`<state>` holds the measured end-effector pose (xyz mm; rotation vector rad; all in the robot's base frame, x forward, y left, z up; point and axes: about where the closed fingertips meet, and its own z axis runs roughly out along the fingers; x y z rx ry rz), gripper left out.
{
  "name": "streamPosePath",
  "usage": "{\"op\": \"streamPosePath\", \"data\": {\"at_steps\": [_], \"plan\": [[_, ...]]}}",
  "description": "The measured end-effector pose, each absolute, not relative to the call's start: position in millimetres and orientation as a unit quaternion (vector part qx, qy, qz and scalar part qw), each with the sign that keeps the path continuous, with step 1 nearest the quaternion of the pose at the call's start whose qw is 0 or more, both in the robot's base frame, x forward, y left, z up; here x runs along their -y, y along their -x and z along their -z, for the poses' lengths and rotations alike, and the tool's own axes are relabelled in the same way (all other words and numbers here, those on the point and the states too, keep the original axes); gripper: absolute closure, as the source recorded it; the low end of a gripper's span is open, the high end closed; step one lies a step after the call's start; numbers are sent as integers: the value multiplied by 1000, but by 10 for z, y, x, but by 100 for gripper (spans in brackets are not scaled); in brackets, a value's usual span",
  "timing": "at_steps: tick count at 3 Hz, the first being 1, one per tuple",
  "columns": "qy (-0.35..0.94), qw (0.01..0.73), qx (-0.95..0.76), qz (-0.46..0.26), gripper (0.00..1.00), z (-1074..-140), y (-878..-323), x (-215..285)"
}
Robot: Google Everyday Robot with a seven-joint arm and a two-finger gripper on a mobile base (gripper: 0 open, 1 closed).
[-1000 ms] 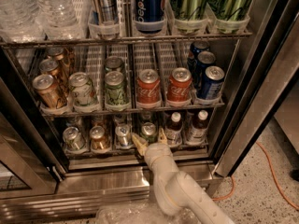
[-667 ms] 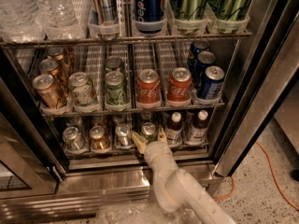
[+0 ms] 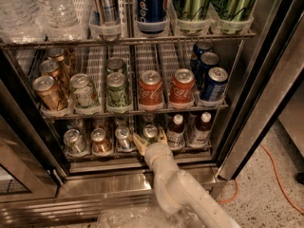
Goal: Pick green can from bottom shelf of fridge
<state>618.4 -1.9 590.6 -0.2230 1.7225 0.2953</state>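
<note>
- Fridge (image 3: pixel 104 184): the racks are stocked with drinks.
- Bottom shelf (image 3: pixel 95 156): three small cans (image 3: pixel 99 140) stand at the left and two brown bottles (image 3: pixel 175 131) at the right.
- Green can (image 3: pixel 150 131): it stands upright at the near edge of the bottom shelf, between the cans and the bottles.
- Gripper (image 3: pixel 150 138): it is at the shelf front with the claw spread wide, one finger on each side of the green can.

Off to my right I see a pale speckled floor (image 3: pixel 263 201) under warm light. An orange cable (image 3: pixel 275 174) curves across it. Something dark (image 3: pixel 300 177) pokes in at the right edge; I cannot tell what it is. Crinkled clear plastic (image 3: pixel 133 218) lies along the bottom. My gripper (image 3: pixel 150 140) sits low at centre, at the front of the bottom shelf (image 3: pixel 95 156).
</note>
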Motion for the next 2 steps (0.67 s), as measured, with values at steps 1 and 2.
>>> {"op": "streamPosePath", "data": {"at_steps": [1, 2], "plan": [[98, 636, -754, -129, 66, -5906, -6184, 19], [98, 636, -754, -129, 90, -5906, -6184, 19]]}}
